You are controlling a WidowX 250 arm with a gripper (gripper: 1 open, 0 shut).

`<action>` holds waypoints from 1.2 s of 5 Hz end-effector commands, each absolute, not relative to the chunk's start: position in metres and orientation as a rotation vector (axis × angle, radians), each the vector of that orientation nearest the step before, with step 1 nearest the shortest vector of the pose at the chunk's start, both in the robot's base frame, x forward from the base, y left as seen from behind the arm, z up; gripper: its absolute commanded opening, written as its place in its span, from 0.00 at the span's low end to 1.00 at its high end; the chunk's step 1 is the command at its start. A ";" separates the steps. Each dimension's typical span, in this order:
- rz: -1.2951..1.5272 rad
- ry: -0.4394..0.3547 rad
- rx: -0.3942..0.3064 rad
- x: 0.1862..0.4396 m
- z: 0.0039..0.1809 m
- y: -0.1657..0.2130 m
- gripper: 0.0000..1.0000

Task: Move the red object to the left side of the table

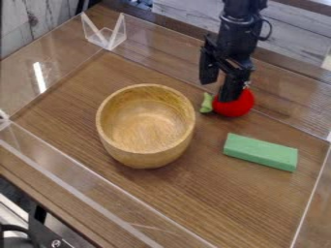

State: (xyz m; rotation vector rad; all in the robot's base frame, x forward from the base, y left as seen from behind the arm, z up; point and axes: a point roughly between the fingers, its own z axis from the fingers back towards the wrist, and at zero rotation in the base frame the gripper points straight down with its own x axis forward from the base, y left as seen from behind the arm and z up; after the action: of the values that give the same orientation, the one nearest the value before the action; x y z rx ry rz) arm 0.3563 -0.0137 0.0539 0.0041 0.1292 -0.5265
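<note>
You have the dark brown wood-grain table [195, 203] with low clear acrylic walls under everything; it spreads to all sides of the pincer, w/ most of the bare wood toward the camera and toward the left of the picture.

Next in size is the black robot arm, coming down from the top edge of the picture, approx. upright. At its end the black pincer [223, 82] points down at the table. Its two fingers [207, 68] are spread apart, nothing is between them, they pinch nothing.

The round light wooden bowl [146, 124] is below-left of the pincer in the picture, near but apart from it. It stands upright and you see the inside is bare.

The flat green rectangular block [260, 151] lies on the table below the pincer and a bit to the right, nearer to the camera, apart from the other things.

The small round bright-red toy fruit [235, 103] sits on the table directly under the pincer tips, on the right half of the table. One finger comes in front of the fruit's top; if it touches the fruit or only hangs just above, you cannot tell from this view. The little green leafy tip [204, 102] points to the left, toward the bowl, just beside the left finger end.
</note>
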 end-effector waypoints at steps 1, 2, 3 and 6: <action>-0.590 0.061 0.014 0.370 0.067 -0.018 1.00; -0.635 0.050 0.008 0.370 0.058 -0.020 1.00; -0.668 0.039 0.002 0.369 0.049 -0.020 1.00; -0.663 -0.002 0.015 0.373 0.045 -0.017 1.00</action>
State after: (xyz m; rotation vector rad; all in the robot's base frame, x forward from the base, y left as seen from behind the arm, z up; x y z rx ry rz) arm 0.3672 -0.0191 0.0306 -0.0016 0.0466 -0.6653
